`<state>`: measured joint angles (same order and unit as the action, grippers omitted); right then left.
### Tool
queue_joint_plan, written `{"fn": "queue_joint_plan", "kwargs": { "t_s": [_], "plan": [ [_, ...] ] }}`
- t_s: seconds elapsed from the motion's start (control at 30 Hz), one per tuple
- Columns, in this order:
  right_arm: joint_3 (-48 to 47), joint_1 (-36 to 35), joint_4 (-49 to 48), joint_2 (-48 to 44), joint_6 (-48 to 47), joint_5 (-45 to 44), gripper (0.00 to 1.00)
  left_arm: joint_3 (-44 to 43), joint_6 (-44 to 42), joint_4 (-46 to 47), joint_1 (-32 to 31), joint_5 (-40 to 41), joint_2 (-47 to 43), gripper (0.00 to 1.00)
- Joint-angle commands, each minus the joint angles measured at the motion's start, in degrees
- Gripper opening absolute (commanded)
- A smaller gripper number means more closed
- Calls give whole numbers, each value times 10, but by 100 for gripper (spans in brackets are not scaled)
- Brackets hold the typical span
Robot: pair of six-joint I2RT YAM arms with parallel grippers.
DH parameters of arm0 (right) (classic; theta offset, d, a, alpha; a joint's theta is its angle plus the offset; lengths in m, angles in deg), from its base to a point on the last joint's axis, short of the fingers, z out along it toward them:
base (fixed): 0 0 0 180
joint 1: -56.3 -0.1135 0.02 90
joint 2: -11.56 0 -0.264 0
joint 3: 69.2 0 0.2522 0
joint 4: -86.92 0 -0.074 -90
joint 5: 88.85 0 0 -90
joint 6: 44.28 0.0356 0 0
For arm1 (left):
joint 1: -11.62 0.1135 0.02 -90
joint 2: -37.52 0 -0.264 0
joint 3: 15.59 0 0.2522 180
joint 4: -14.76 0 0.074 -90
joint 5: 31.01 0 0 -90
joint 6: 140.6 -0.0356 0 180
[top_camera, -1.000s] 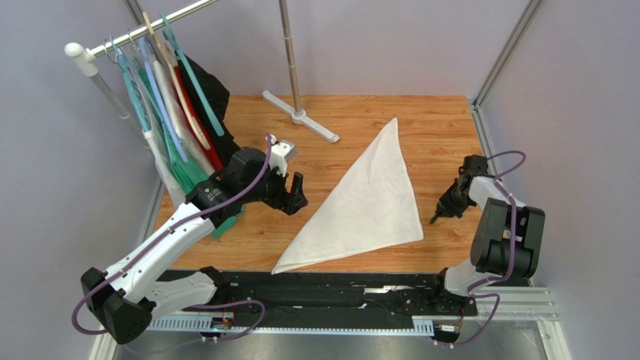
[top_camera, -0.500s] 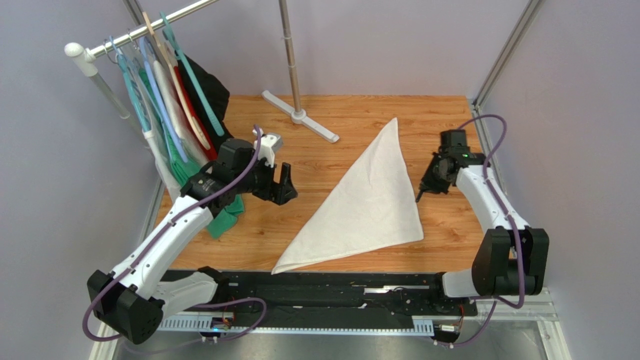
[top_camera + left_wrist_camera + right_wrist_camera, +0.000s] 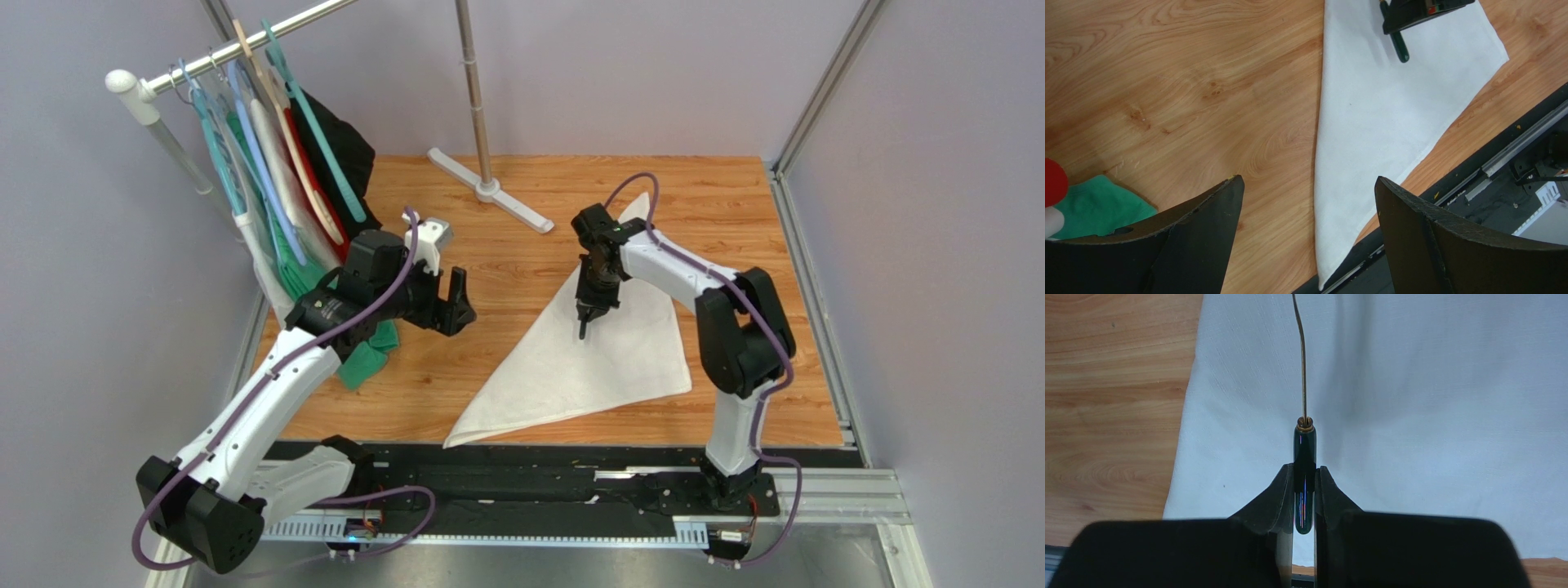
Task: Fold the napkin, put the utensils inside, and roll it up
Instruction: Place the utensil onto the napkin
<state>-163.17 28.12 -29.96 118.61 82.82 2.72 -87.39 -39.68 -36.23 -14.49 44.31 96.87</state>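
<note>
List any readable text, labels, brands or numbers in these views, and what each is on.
None readable.
Napkin, utensil, wooden table, hangers: no print visible.
Arms: any marking is too small to tell.

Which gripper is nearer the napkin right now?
Right. The right gripper hangs directly over the folded napkin, jaws shut on the green-handled utensil. The left gripper hangs off the cloth's left edge, over the wooden table, jaws open.
</note>
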Motion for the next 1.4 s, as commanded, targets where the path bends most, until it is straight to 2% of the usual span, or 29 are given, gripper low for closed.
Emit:
{"fn": "queue_joint_plan", "kwargs": {
  "t_s": [0.0,0.23,0.5,0.87,0.9,1.03,1.13,1.23,1.37],
  "plan": [
    [-69,-17,37,50,45,7,0,3,-13,1,3,4,-14,88],
    [-95,-38,51,77,104,-9,0,5,-9,4,3,-7,-24,88],
    [-82,-60,50,99,183,-45,0,8,-2,11,3,-39,-32,88],
    [-174,-83,122,163,204,-84,1,15,2,15,2,-50,-54,88],
    [-168,-84,118,162,202,-82,4,15,1,15,3,-47,-55,88],
    [-158,-83,117,143,189,-85,28,16,-3,12,3,-37,-60,88],
    [-139,-83,96,107,182,-86,42,16,-5,11,3,-34,-59,88],
    [-134,-81,81,66,170,-77,49,17,-7,11,3,-25,-60,88],
    [-138,-62,82,17,141,-82,51,19,-12,12,3,-14,-61,88]
  ]
}}
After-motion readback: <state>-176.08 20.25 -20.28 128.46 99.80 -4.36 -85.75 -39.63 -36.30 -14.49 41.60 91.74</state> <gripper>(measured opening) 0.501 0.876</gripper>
